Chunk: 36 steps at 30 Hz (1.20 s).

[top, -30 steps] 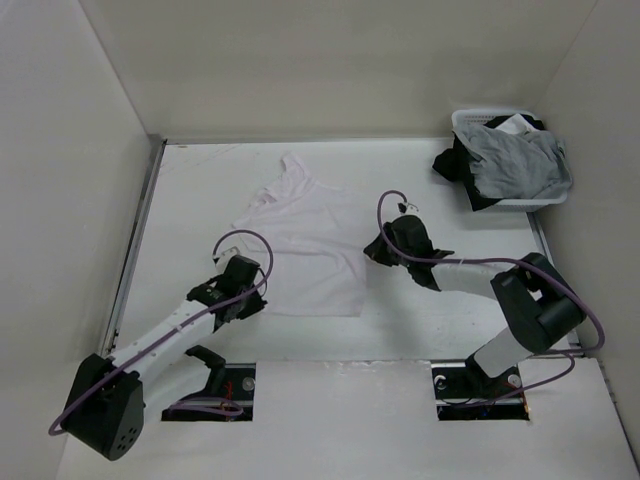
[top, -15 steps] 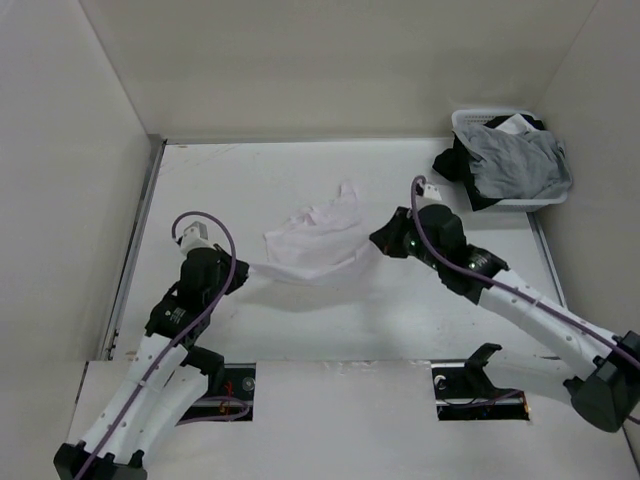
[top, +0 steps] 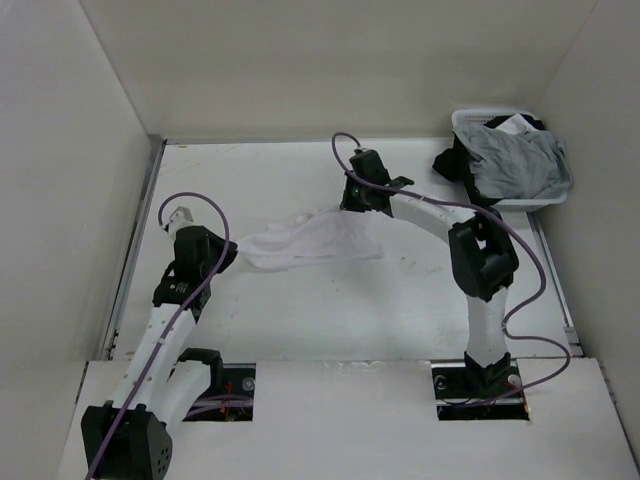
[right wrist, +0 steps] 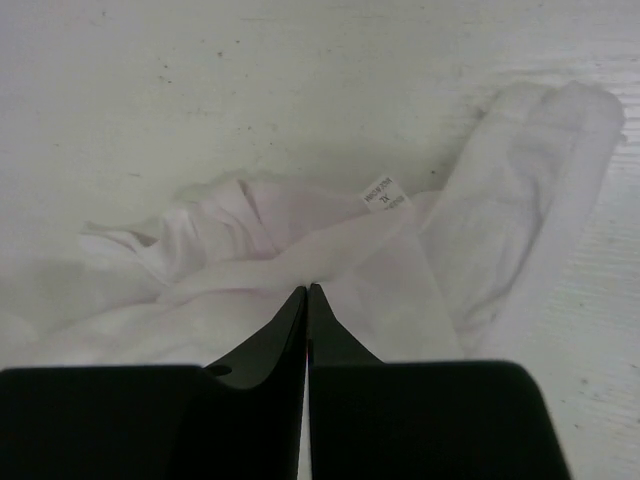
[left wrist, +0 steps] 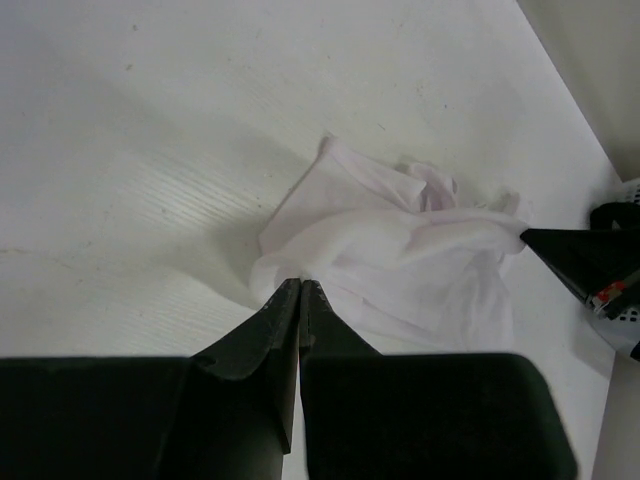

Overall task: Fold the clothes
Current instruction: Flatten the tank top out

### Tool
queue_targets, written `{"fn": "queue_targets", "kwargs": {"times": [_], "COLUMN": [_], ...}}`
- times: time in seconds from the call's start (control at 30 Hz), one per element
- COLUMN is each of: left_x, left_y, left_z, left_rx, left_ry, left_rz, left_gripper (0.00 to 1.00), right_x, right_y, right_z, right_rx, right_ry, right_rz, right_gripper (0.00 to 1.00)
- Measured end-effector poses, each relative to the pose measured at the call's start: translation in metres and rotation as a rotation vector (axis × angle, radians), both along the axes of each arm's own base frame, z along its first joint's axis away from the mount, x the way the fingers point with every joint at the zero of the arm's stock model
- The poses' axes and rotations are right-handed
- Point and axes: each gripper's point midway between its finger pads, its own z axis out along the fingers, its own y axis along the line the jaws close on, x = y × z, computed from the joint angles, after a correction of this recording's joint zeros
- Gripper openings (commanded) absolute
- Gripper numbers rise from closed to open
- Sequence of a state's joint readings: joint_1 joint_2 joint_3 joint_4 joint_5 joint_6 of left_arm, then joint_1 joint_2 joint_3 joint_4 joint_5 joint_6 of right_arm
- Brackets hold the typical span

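The clothes, a thin white sleeveless top point(top: 310, 243), hangs bunched between my two grippers above the middle of the table. My left gripper point(top: 232, 254) is shut on its left edge; in the left wrist view the fabric point(left wrist: 400, 250) spreads away from the closed tips point(left wrist: 299, 283). My right gripper point(top: 352, 208) is shut on the top's right edge; in the right wrist view the cloth point(right wrist: 300, 260) gathers at the closed tips point(right wrist: 306, 289), with a small label point(right wrist: 385, 195) showing. The lower part of the top rests on the table.
A white basket point(top: 470, 122) at the back right holds a grey garment point(top: 520, 160) and a black garment point(top: 455, 165) that spills over its left side. White walls enclose the table on three sides. A metal rail point(top: 135, 245) runs along the left edge.
Both grippers have lifted the top off the table, where it lay flat. The right gripper swung to the back, the left moved left, and the cloth bunched into a band between them.
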<state>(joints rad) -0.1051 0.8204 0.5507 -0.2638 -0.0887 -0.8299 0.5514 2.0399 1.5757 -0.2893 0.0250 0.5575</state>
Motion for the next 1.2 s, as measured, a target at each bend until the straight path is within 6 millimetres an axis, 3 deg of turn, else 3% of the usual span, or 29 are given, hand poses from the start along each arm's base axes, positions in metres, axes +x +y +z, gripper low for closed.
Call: {"fn": "queue_targets", "kwargs": {"times": [0.07,0.13,0.33,0.4,0.57,0.7,0.8,0.87,0.97,1.07,1.13,1.2], "left_x": [0.003,0.004,-0.003,-0.007,-0.016,-0.019,-0.017,-0.016,-0.016,-0.017,-0.017,-0.016], "left_y": [-0.003,-0.005,-0.006,-0.006,-0.004,-0.002,-0.002,-0.002,0.001,0.007,0.011,0.014], "left_z": [0.001,0.005,0.024,0.032,0.039,0.035,0.029,0.022,0.005,-0.012,-0.015,-0.014], "left_rx": [-0.012,-0.019,-0.028,-0.031,-0.031,-0.022,-0.015,-0.01,0.0,0.009,0.013,0.016], "left_ry": [-0.008,-0.024,-0.089,-0.115,-0.136,-0.116,-0.094,-0.072,-0.028,0.021,0.032,0.029], "left_rz": [-0.009,-0.015,-0.023,-0.023,-0.022,-0.017,-0.015,-0.014,-0.007,0.018,0.034,0.046], "left_gripper": [0.0,0.0,0.0,0.0,0.0,0.0,0.0,0.0,0.0,0.0,0.0,0.0], "right_x": [-0.009,-0.036,-0.168,-0.201,-0.229,-0.228,-0.207,-0.187,-0.158,-0.134,-0.111,-0.076], "right_y": [-0.007,-0.015,-0.012,-0.012,-0.034,-0.04,-0.033,-0.02,-0.004,0.001,0.011,0.03], "right_z": [0.006,0.019,0.084,0.102,0.123,0.127,0.105,0.076,0.01,-0.04,-0.044,-0.025], "right_rx": [-0.001,0.004,0.108,0.155,0.189,0.193,0.158,0.122,0.044,-0.007,0.002,0.048], "right_ry": [-0.009,-0.029,-0.142,-0.173,-0.201,-0.206,-0.158,-0.104,0.024,0.131,0.146,0.102], "right_rz": [0.002,0.019,0.183,0.232,0.213,0.194,0.177,0.178,0.176,0.155,0.146,0.142], "right_gripper": [0.03,0.03,0.03,0.03,0.04,0.04,0.04,0.05,0.03,0.03,0.07,0.22]}}
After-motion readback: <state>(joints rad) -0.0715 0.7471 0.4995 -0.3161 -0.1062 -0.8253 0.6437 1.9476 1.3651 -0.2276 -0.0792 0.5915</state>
